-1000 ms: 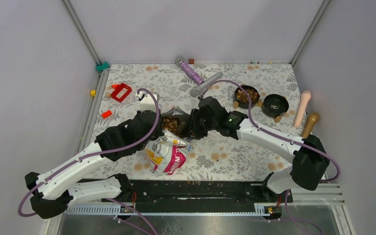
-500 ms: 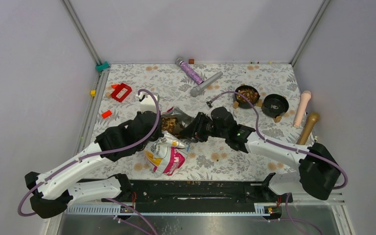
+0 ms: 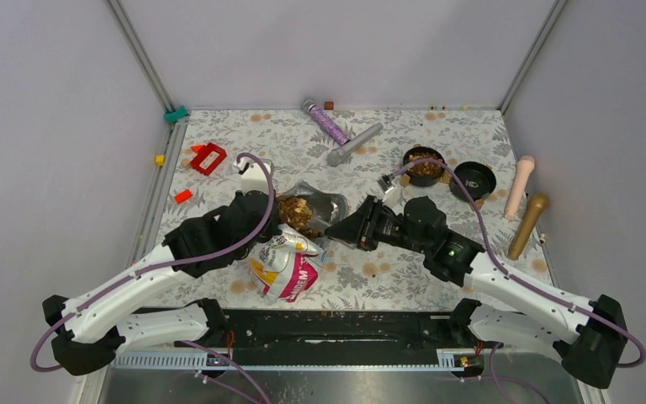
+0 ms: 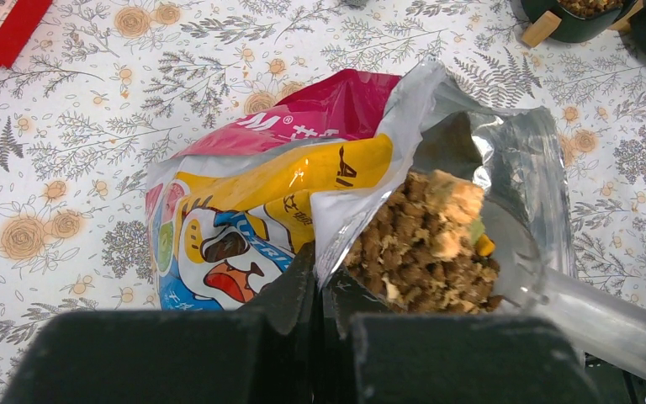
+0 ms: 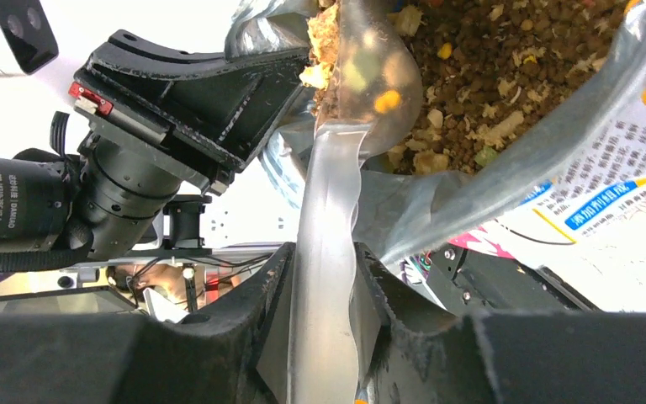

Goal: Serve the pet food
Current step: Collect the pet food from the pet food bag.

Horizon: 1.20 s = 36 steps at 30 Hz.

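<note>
The glossy yellow, white and magenta bag (image 3: 290,268) lies mid-table with its silver-lined mouth open toward the back. My left gripper (image 3: 271,210) is shut on the bag's rim (image 4: 336,252), holding the mouth up. Brown and tan pet food (image 4: 425,244) is heaped in a clear scoop (image 4: 521,278) at the mouth. My right gripper (image 3: 355,229) is shut on the scoop's clear handle (image 5: 324,252), and the loaded scoop bowl (image 5: 370,76) sits just inside the bag (image 5: 589,168). More pet food (image 5: 488,67) lies loose in the bag.
Two round black bowls stand at the back right: one (image 3: 423,164) holds kibble, the other (image 3: 473,178) looks empty. Pink (image 3: 519,187) and wooden (image 3: 532,214) cylinders lie to the right of them. A glitter tube (image 3: 328,124), grey tube (image 3: 353,144) and red pieces (image 3: 209,157) lie at the back.
My right arm has swung out to the right and toward the near edge, drawing the scoop back to the bag's mouth. The left gripper and the bag have stayed put.
</note>
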Each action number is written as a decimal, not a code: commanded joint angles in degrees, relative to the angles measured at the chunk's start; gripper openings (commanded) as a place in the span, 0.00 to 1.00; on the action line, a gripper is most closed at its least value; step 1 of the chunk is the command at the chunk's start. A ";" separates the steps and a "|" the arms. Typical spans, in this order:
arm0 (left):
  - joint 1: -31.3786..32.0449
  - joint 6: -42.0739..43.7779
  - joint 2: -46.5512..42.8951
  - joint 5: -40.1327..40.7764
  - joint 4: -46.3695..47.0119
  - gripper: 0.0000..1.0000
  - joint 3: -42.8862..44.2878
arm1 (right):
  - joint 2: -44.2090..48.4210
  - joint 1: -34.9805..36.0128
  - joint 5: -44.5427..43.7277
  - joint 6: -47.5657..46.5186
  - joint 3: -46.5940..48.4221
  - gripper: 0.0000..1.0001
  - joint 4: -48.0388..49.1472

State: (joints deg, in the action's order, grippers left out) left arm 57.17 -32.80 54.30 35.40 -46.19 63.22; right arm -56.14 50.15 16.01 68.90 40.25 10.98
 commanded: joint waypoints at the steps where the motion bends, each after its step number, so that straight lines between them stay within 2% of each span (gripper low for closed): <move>1: 1.45 -0.37 -1.44 -2.66 6.95 0.00 2.54 | 4.66 0.29 -4.93 -1.57 -0.29 0.00 -0.16; 15: 1.96 -0.33 -1.74 -2.28 6.93 0.00 2.51 | 5.82 0.22 -5.47 -5.12 1.36 0.00 -4.85; 19: 2.07 -0.28 -2.07 -1.83 6.95 0.00 2.50 | 7.57 0.26 -8.89 -9.01 3.40 0.00 -10.44; 23: 2.16 -0.21 -1.80 -1.72 6.92 0.00 2.52 | 7.36 0.12 -3.85 -5.44 -0.51 0.00 -1.26; 27: 2.16 -0.10 -1.79 -1.76 6.95 0.00 2.46 | 7.70 0.29 -5.78 -4.47 -1.46 0.00 1.66; 29: 2.23 -0.14 -1.67 -1.91 6.95 0.00 2.49 | 5.08 0.30 -2.83 -3.40 -1.08 0.00 4.23; 31: 2.25 -0.06 -1.54 -1.71 6.91 0.00 2.47 | 3.98 0.11 0.44 -3.43 -0.86 0.00 4.56; 34: 2.25 -0.01 -1.70 -1.69 6.91 0.00 2.50 | 5.95 -0.27 -2.70 -3.43 -2.20 0.00 4.87; 36: 2.25 -0.12 -1.83 -1.66 6.91 0.00 2.44 | 5.90 -0.23 -0.93 -5.05 -1.02 0.00 2.63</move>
State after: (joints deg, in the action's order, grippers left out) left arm 57.82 -32.36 54.00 35.88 -46.41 63.22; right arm -52.05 50.19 13.63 64.84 37.74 8.64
